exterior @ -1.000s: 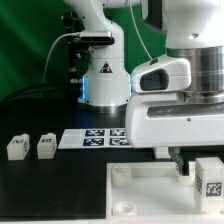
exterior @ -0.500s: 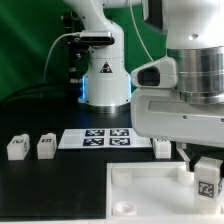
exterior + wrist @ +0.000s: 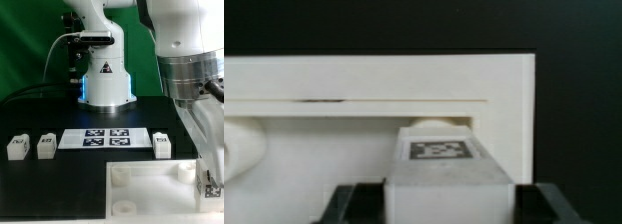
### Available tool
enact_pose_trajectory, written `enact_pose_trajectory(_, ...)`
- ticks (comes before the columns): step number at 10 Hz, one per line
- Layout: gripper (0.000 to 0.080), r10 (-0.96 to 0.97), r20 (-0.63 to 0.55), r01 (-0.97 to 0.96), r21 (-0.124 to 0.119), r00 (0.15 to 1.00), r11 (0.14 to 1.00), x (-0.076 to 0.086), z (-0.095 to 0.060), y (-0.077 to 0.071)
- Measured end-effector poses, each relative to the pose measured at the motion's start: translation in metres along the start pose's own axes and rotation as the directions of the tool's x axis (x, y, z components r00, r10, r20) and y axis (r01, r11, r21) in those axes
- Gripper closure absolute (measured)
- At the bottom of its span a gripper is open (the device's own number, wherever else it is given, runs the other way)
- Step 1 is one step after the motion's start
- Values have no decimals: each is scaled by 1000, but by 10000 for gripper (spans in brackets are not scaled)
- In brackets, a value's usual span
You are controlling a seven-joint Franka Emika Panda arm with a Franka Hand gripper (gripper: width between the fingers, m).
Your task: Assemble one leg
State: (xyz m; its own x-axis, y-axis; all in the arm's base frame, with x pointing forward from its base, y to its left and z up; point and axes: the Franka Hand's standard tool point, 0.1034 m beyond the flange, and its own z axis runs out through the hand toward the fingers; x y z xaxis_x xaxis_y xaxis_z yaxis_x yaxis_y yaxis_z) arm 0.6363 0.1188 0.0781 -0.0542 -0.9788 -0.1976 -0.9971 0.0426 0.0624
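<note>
My gripper (image 3: 446, 206) is shut on the leg (image 3: 441, 160), a small white post with a black-and-white tag on its face. Dark fingers (image 3: 358, 205) press on both of its sides. The leg is held over the wide flat white square piece (image 3: 367, 85), close to one corner. In the exterior view the gripper (image 3: 208, 180) is at the far right edge over that piece (image 3: 150, 195). Only part of the held leg (image 3: 213, 187) shows there. Three more legs lie on the table: two at the left (image 3: 15, 147) (image 3: 45, 146) and one further right (image 3: 162, 144).
The marker board (image 3: 100, 138) lies behind the square piece, between the loose legs. The robot's white base (image 3: 102, 75) stands at the back with cables to its left. A round socket (image 3: 239, 150) shows on the square piece beside the held leg.
The gripper has turned almost in place with the leg in its grip. The held leg, plainly seen before, is now partly hidden by the hand.
</note>
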Motion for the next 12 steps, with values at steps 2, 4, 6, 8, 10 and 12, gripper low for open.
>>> enact_pose_trajectory(2, 436, -24, 0, 24, -1, 1000, 1000, 0, 0, 0)
enact_pose_trajectory(4, 184, -245, -25, 245, 10, 969, 969, 0, 6, 3)
enact_pose_trajectory(6, 156, -477, -39, 478, 1, 878, 878, 0, 9, 4)
enact_pose_trajectory(8, 151, -663, -39, 663, -9, 747, 748, 2, 9, 4)
enact_pose_trajectory(10, 150, -874, -44, 873, -42, 484, 486, 9, 9, 4)
enact_pose_trajectory(12, 150, -985, -39, 980, -102, 169, 172, 2, 12, 8)
